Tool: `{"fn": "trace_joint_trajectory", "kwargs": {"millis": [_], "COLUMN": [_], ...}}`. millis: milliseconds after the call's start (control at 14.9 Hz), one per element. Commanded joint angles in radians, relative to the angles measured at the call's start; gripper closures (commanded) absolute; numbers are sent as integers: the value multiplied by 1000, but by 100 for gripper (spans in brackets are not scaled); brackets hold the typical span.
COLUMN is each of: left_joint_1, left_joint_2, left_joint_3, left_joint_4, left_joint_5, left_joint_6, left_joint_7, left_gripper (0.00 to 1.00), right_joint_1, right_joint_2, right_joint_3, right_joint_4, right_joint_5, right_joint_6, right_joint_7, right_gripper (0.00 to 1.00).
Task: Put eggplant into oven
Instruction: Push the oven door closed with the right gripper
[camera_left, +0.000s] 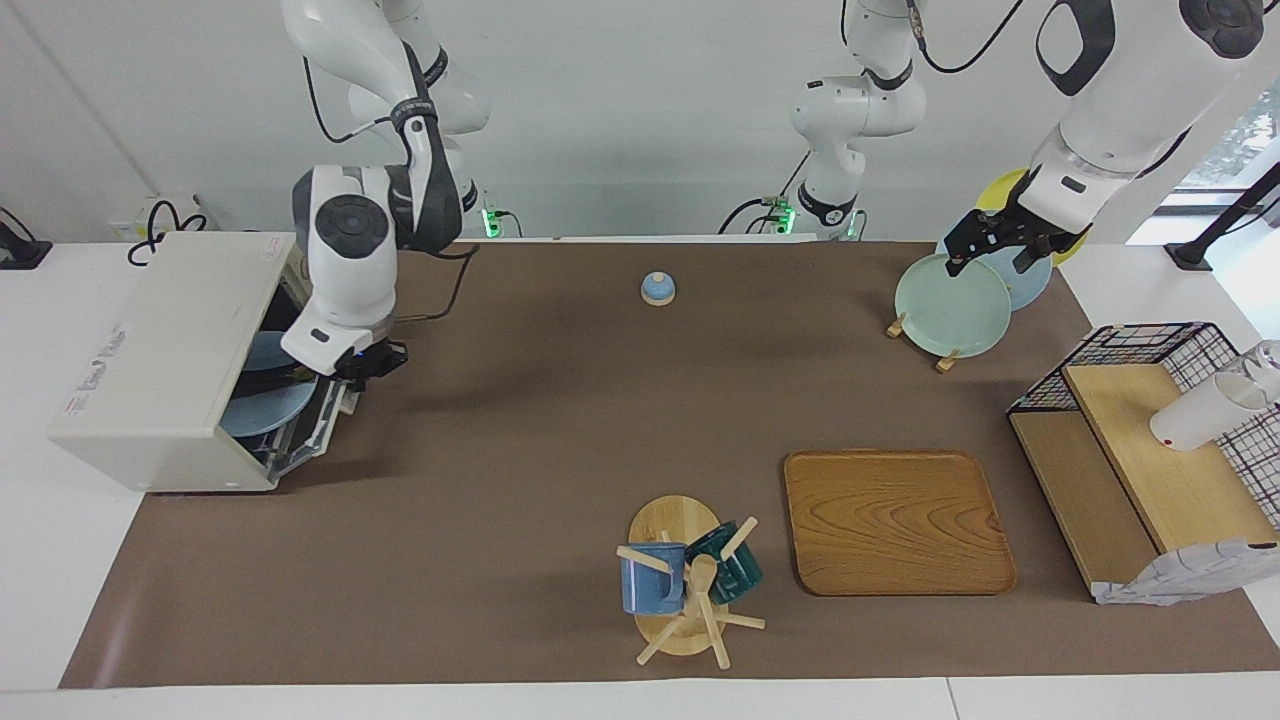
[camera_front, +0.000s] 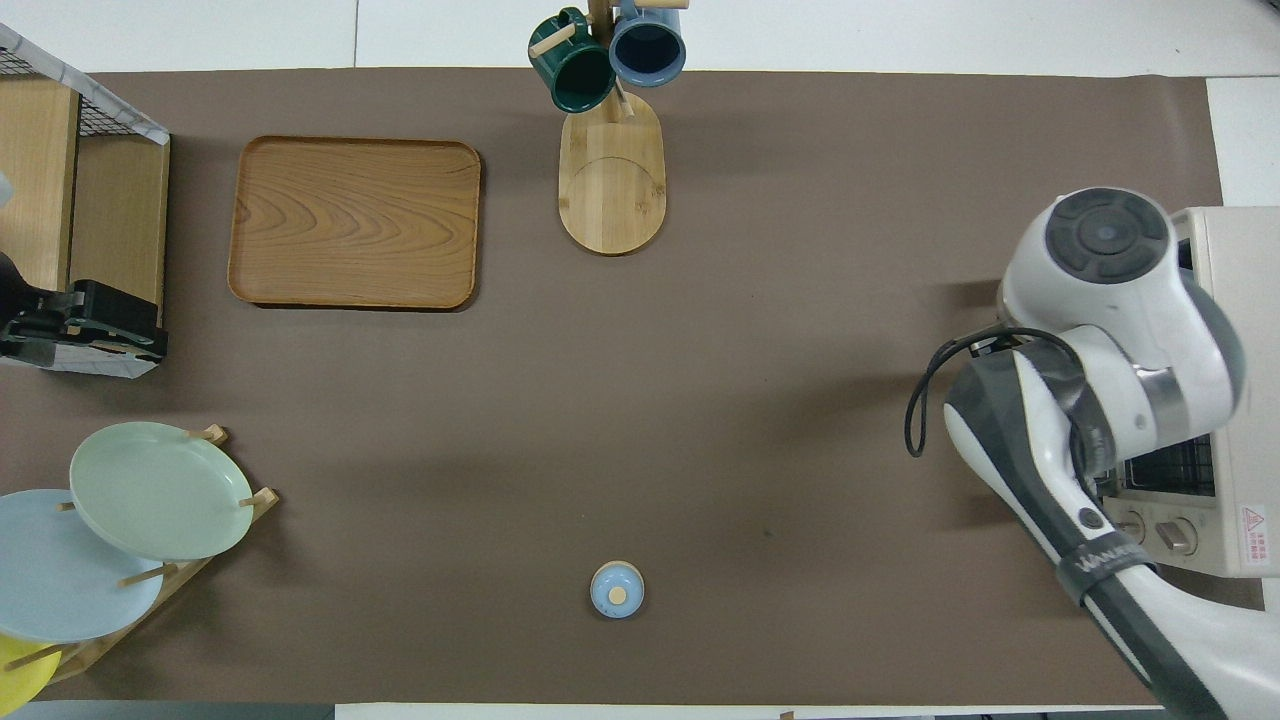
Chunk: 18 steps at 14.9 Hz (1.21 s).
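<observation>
The off-white oven (camera_left: 160, 340) stands at the right arm's end of the table. Its door (camera_left: 318, 432) is tilted halfway up. Inside, the dark eggplant (camera_left: 262, 381) lies on a light blue plate (camera_left: 250, 415), partly hidden by the oven wall. My right gripper (camera_left: 362, 368) is shut and sits at the door's raised top edge. In the overhead view the right arm covers the oven (camera_front: 1235, 300) opening, hiding the eggplant. My left gripper (camera_left: 985, 258) waits open beside the wire shelf, also visible as the left gripper (camera_front: 90, 325) from overhead.
A rack with a green plate (camera_left: 950, 305) stands near the left arm. A small blue knobbed lid (camera_left: 657, 288) lies near the robots. Farther out are a wooden tray (camera_left: 898, 520), a mug tree (camera_left: 688, 580) and a wire shelf (camera_left: 1150, 440).
</observation>
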<state>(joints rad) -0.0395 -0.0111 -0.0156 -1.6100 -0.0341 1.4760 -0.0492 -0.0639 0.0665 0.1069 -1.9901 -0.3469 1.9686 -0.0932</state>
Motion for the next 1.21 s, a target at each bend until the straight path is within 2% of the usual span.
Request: {"fn": "trace_joint_trajectory", "kwargs": {"millis": [0, 202, 403, 605, 739, 807, 874, 1008, 1076, 1143], "left_joint_1": [12, 12, 12, 10, 12, 12, 12, 12, 12, 12], "left_joint_2": [-6, -6, -6, -6, -6, -6, -6, -6, -6, -6], "left_joint_3": [-6, -4, -6, -6, -6, -6, -6, -6, -6, -6], "left_joint_4": [-1, -1, -1, -1, -1, -1, -1, -1, -1, -1], "left_joint_5": [-3, -3, -3, -3, -3, -3, -3, -3, -3, -3], "left_joint_6": [7, 9, 9, 9, 9, 9, 9, 9, 9, 9], "left_joint_7": [11, 9, 11, 11, 11, 9, 9, 11, 11, 11], "left_gripper": [0, 0, 0, 0, 0, 0, 0, 0, 0, 0], "right_joint_1": [-82, -109, -112, -117, -116, -116, -114, -116, -117, -117], "right_joint_2": [9, -16, -66, -106, -116, -116, -116, -105, -102, -103], "right_joint_3": [-18, -19, -32, -50, -49, -49, -49, -50, -50, -49], "right_joint_4": [8, 10, 31, 40, 89, 118, 154, 250, 284, 296], "right_joint_5": [-4, 0, 98, 132, 138, 143, 173, 232, 249, 265], "right_joint_6": [23, -8, -80, -135, -204, -235, -266, -350, -387, -407], "right_joint_7": [-101, -134, -169, -206, -206, -206, -204, -200, -200, -200], "right_gripper": [100, 100, 100, 100, 99, 93, 82, 71, 53, 1]}}
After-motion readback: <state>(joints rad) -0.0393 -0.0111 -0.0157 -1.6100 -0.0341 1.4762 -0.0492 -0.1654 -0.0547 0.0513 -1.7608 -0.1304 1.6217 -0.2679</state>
